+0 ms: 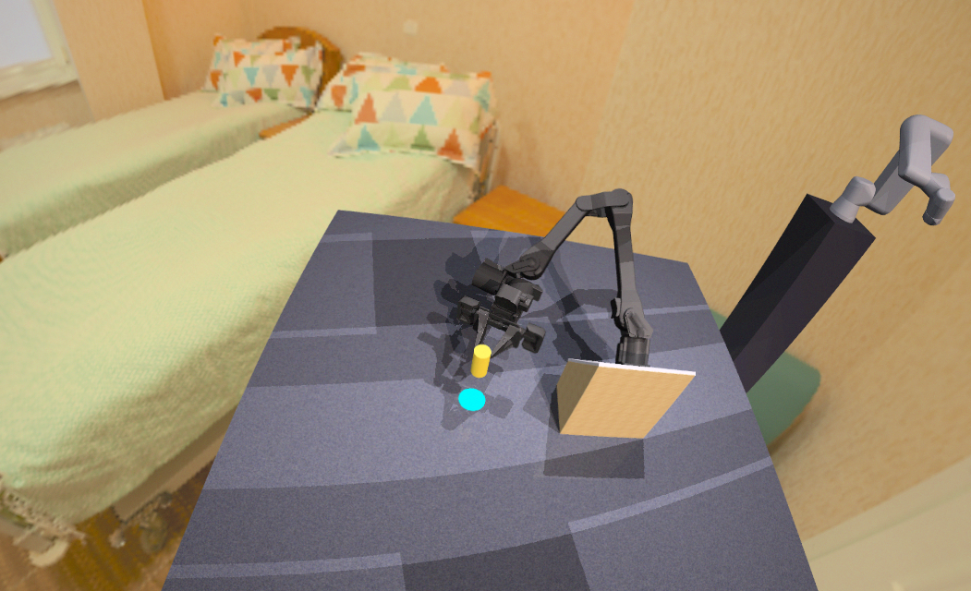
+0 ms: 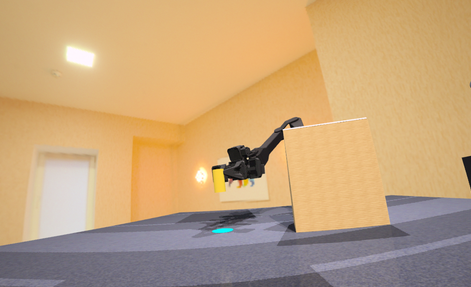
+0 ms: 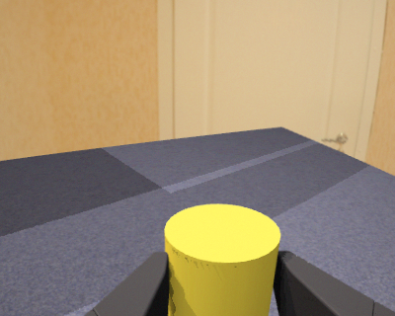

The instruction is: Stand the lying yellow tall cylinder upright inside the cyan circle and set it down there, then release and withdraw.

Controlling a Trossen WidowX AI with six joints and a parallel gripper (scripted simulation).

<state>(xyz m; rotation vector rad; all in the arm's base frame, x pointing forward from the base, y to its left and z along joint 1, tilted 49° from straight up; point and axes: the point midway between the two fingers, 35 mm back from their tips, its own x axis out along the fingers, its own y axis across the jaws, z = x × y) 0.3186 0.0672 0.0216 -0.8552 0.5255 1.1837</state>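
Observation:
The yellow cylinder [image 1: 479, 362] [image 2: 219, 180] [image 3: 221, 276] is held nearly upright in the air, with a slight tilt in the exterior view. My gripper [image 1: 486, 354] [image 3: 221, 265] is shut on its upper part, one finger on each side in the wrist view. The cyan circle [image 1: 471, 399] [image 2: 222, 230] lies flat on the table, and the cylinder hangs well above table height near it. The cylinder's lower end is out of the wrist view, and so is the circle.
A wooden box [image 1: 615, 401] [image 2: 338, 176] stands on the table [image 1: 371, 440] [image 2: 140, 263] to the right of the circle, in front of my arm's base. A dark pedestal [image 1: 797, 294] with a grey arm [image 1: 915, 157] stands beyond the table's right edge.

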